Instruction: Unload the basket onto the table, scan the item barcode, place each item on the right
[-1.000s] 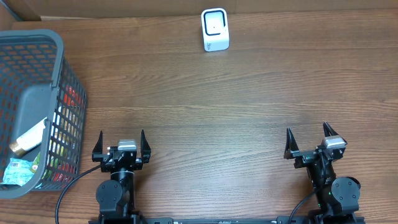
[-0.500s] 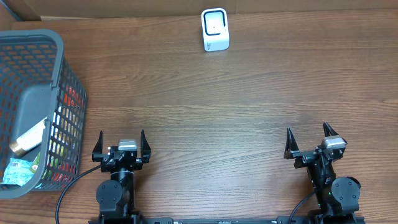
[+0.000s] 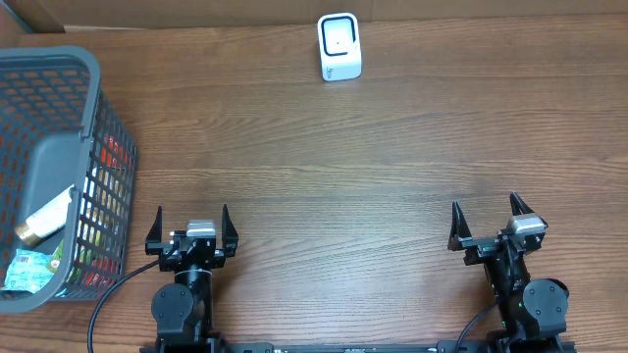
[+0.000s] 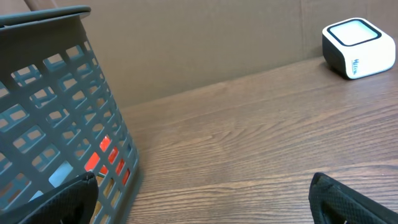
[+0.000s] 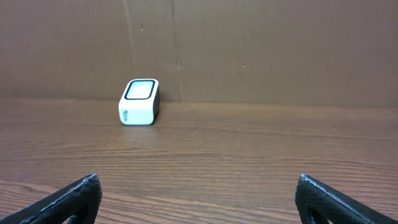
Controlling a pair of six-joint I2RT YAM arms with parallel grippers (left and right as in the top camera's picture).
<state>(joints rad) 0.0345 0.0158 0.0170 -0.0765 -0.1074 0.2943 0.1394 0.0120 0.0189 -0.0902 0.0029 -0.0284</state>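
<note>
Overhead: the basket of items sits left of your left pincer, far from the right pincer; both gape empty.

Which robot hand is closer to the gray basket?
Left. The left gripper sits just right of the basket; the right gripper is much farther right, at the opposite side.

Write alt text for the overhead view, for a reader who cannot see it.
Two robot arms sit at the near edge of a wooden table, left gripper and right gripper open and empty. A grey mesh basket holding items stands at the left; a white scanner stands at the far edge.
</note>
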